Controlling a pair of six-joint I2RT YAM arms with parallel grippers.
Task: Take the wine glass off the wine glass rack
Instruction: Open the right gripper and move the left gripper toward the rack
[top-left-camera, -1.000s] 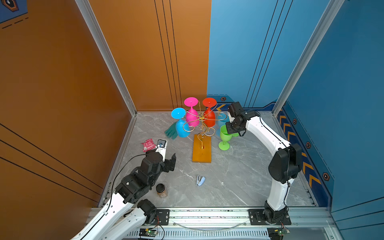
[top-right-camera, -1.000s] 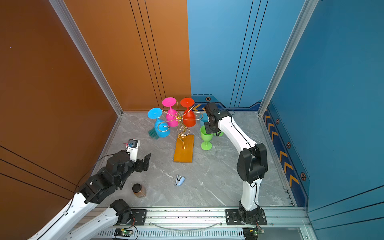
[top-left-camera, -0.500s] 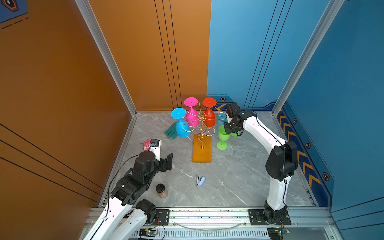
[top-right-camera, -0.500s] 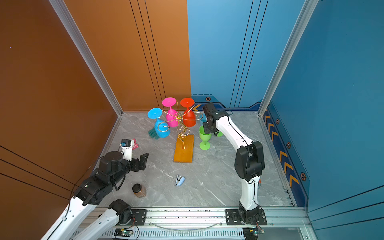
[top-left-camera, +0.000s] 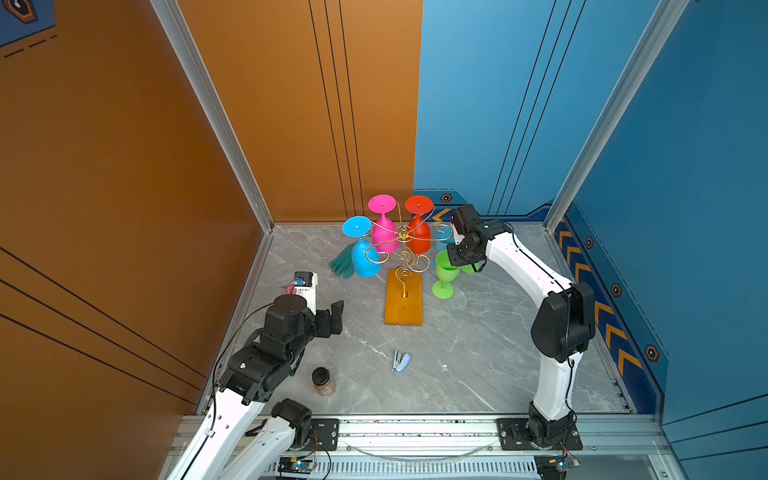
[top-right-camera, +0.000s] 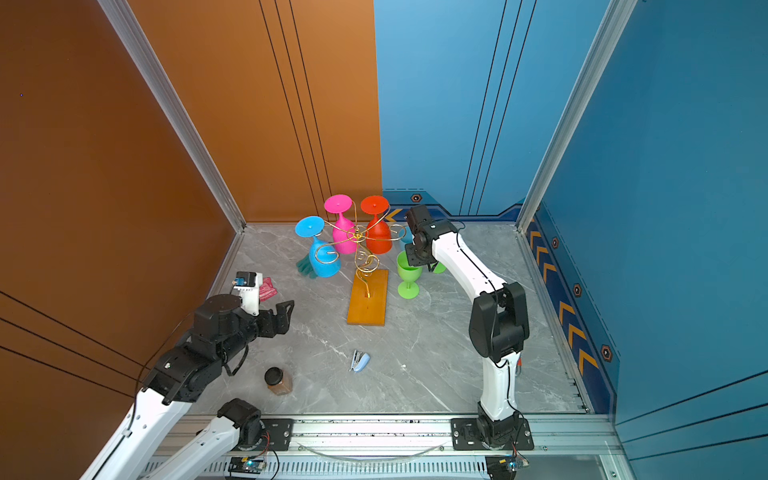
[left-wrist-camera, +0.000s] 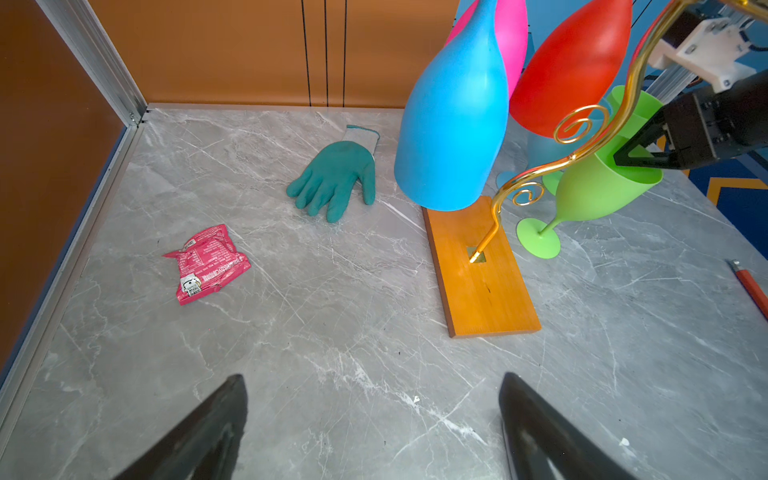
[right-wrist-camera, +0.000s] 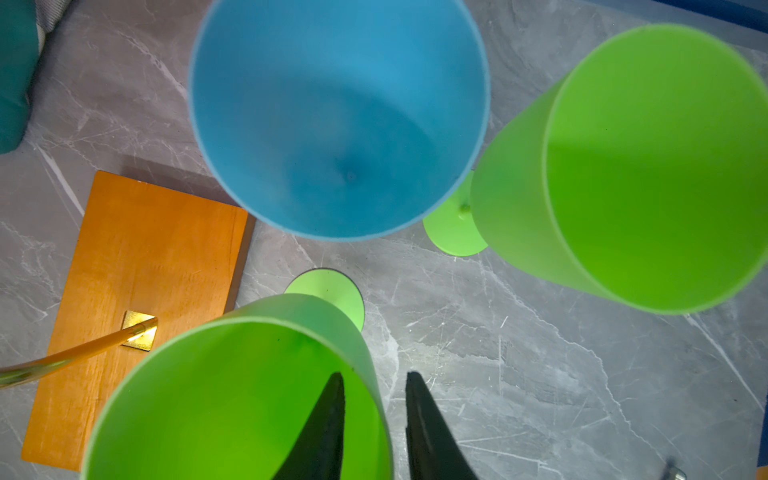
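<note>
Wine glass (top-left-camera: 446, 272) stands on the desk (top-left-camera: 478, 353). My right jaws, open around its rim, could tip it; left jaws open.

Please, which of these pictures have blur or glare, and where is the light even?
Right wrist view: the upright blue glass, close to the lens, has a soft rim; the brass plate on the rack base glares. Left wrist view: the fingers of the left gripper are dark and blurred. Both top views: sharp, with even light on the table.

Bright, even light, soft shadows; the wine glass rack (right-wrist-camera: 139, 334) glints, and the close blue glass (right-wrist-camera: 338, 120) looks blurred
</note>
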